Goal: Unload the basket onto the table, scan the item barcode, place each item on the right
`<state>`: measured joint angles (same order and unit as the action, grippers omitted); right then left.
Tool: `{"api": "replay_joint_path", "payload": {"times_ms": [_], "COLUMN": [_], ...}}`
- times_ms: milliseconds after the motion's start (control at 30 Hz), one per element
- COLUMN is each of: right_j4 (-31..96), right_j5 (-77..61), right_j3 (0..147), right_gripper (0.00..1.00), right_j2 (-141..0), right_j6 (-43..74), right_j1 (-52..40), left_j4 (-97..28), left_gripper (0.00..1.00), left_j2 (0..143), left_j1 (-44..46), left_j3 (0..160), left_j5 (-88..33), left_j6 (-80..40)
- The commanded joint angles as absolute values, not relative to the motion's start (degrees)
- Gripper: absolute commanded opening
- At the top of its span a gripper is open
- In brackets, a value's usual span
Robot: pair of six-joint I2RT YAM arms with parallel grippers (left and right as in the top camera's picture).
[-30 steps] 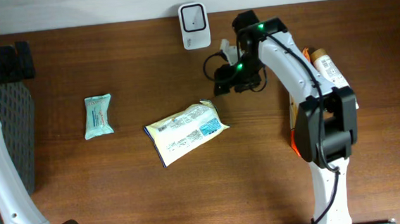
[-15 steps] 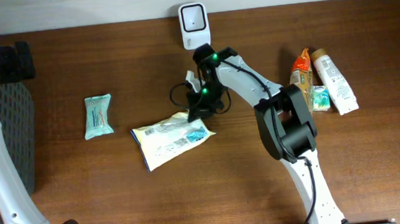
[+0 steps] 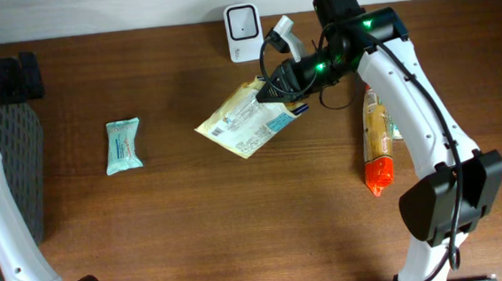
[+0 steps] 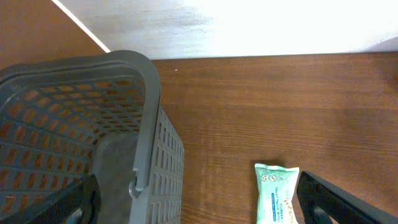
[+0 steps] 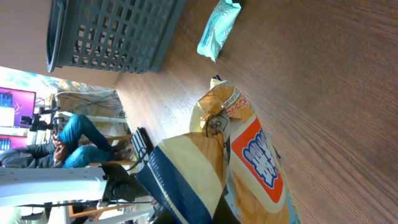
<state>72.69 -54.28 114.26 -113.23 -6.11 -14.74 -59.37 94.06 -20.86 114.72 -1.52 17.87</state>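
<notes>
Fingers: my right gripper has just clamped the yellow packet; my left gripper is spread wide.
Change: packet raised toward the scanner, upper centre.
Meaning: barcode probably needs presenting next.

Yellow packet hangs tilted near the white scanner.

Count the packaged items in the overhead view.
3: yellow bag held in the right claw; teal packet on the table at left; orange packet beside the right arm, which may hide more.
</notes>
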Motion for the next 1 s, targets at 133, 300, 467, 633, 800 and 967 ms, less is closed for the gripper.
{"api": "replay_joint_path", "payload": {"times_ms": [133,300,467,633,800,967], "right_j4": [67.8,60.4,65.2,66.9,58.0,56.9], "right_j5": [-50.3,-33.8,-29.7,-29.2,-15.7,-13.3], "right_j3": [107.1,103.9,104.2,101.4,94.9,94.9], "right_gripper": [0.04,0.06,0.49,0.73,0.76,0.04], "right_j2": [-119.9,-130.8,-131.0,-131.0,-131.0,-132.8], "right_j6": [-2.1,-2.1,-0.6,-1.7,10.9,14.2], "right_j1": [-14.7,-12.8,-10.7,-12.6,-22.4,-23.2], "left_j4": [-59.4,-59.4,-59.4,-59.4,-59.4,-59.4], "left_gripper": [0.99,0.99,0.99,0.99,0.99,0.99], "left_j2": [93.4,93.4,93.4,93.4,93.4,93.4], "left_j1": [-20.9,-20.9,-20.9,-20.9,-20.9,-20.9], "left_j3": [115.3,115.3,115.3,115.3,115.3,115.3], "left_j5": [-1.8,-1.8,-1.8,-1.8,-1.8,-1.8], "left_j6": [18.5,18.5,18.5,18.5,18.5,18.5]}}
